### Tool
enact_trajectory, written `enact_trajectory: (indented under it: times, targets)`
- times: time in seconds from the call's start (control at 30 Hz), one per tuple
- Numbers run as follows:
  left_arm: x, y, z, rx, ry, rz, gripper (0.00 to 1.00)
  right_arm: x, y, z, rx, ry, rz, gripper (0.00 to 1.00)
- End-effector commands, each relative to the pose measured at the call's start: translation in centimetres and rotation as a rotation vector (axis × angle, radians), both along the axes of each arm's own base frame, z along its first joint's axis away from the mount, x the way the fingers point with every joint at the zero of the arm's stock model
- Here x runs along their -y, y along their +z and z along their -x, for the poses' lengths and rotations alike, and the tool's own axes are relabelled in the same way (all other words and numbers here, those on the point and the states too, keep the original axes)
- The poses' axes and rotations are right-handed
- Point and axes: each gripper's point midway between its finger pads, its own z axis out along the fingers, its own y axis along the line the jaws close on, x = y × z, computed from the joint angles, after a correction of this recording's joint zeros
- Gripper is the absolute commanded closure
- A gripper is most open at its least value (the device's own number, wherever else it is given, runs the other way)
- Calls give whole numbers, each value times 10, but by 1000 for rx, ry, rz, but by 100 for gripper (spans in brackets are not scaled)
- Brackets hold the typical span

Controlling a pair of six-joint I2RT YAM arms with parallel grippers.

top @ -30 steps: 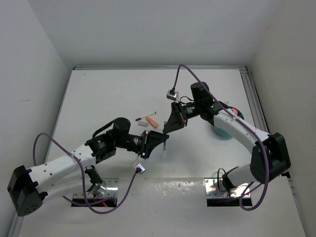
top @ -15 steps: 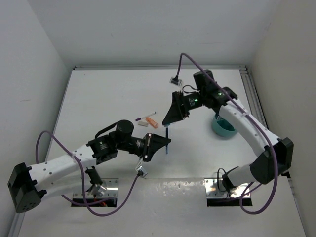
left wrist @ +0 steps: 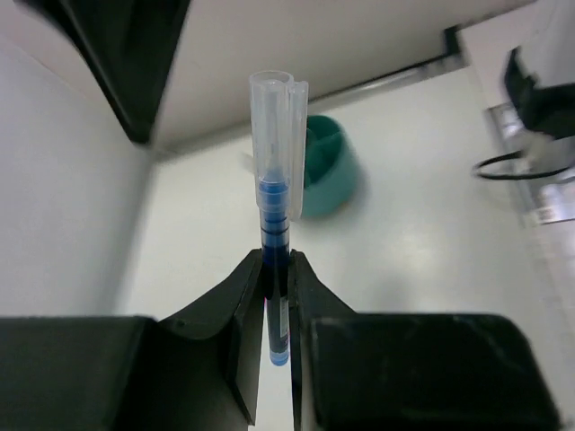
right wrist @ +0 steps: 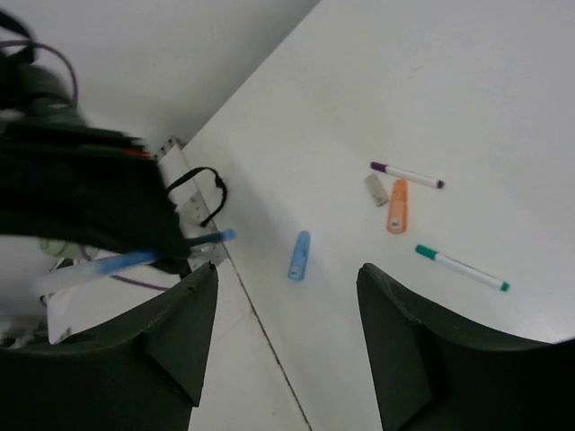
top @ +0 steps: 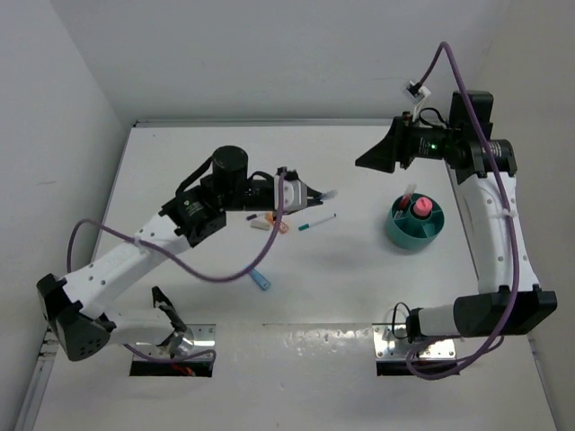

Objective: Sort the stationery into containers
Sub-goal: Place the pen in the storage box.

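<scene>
One blue pen (left wrist: 277,206) is clamped by its tail in the left pincer (left wrist: 276,269), capped end jutting toward the cup (left wrist: 328,180) ahead. The right pincer (top: 361,162) gapes empty. Held so far back, the pen may pivot and clip the rim.

Pen (left wrist: 276,233) pinched in my left fingers (left wrist: 235,305): clear glossy plastic barrel and cap, blue core inside. My right fingers (right wrist: 422,350), like left: smooth matt black plastic. Organiser cup (top: 409,241), far right: teal plastic, slight sheen. Table (top: 359,287): smooth white, semi-gloss, glare toward near edge. Base plates (top: 392,339), near edge: bare shiny metal.
</scene>
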Motion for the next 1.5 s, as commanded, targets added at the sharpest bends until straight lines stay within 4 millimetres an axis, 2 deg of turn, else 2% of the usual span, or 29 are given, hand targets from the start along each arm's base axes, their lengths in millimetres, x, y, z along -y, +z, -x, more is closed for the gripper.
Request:
enact_trajectory:
  times: [0.0,0.03,0.1,0.13,0.27,0.3,0.33,0.37,0.4,0.6,0.73,0.83,0.87,0.97,1.1,1.3,1.4,1.43,1.47]
  targets:
    - [3,-21,33,-567,-119,15,100,-17,32,39,110,165,-62,37]
    - [4,-21,30,-682,-122,42,100,-18,27,39,94,168,-65,36]
    - [5,-21,35,-764,-168,48,100,-26,35,55,145,214,-74,34]
    - [3,-22,32,-825,-160,67,100,-27,32,58,146,221,-73,32]
    - [2,-18,25,-891,-176,101,100,-40,31,72,145,272,-63,29]
    - [1,-18,26,-925,-187,98,100,-42,25,73,108,273,-53,29]
    - [3,-21,23,-935,-191,96,100,-44,25,72,122,284,-37,29]
    - [4,-20,25,-937,-205,88,100,-51,19,81,88,313,-23,29]
    - [5,-27,25,-943,-199,71,100,-53,15,76,121,318,16,29]
    - [6,-33,24,-941,-190,57,100,-76,-10,87,97,382,100,32]
    - [8,-34,25,-940,-195,52,100,-81,-11,80,93,376,103,35]
    - [9,-37,26,-945,-201,41,100,-85,-7,76,96,379,95,41]
    - [11,-39,26,-950,-205,34,100,-86,-5,76,100,383,92,49]
    - [12,-42,25,-963,-202,30,100,-90,-6,77,97,398,91,61]
    - [13,-44,24,-954,-197,32,100,-89,-13,79,92,404,99,72]
    - [8,-47,8,-957,-125,63,100,-86,-18,79,84,396,110,97]
    - [4,-45,-1,-959,-94,82,100,-82,-18,78,82,382,113,100]
    - [3,-47,-6,-964,-72,88,91,-80,-19,77,78,375,116,100]
    - [2,-48,-9,-969,-56,89,52,-78,-20,74,76,365,118,100]
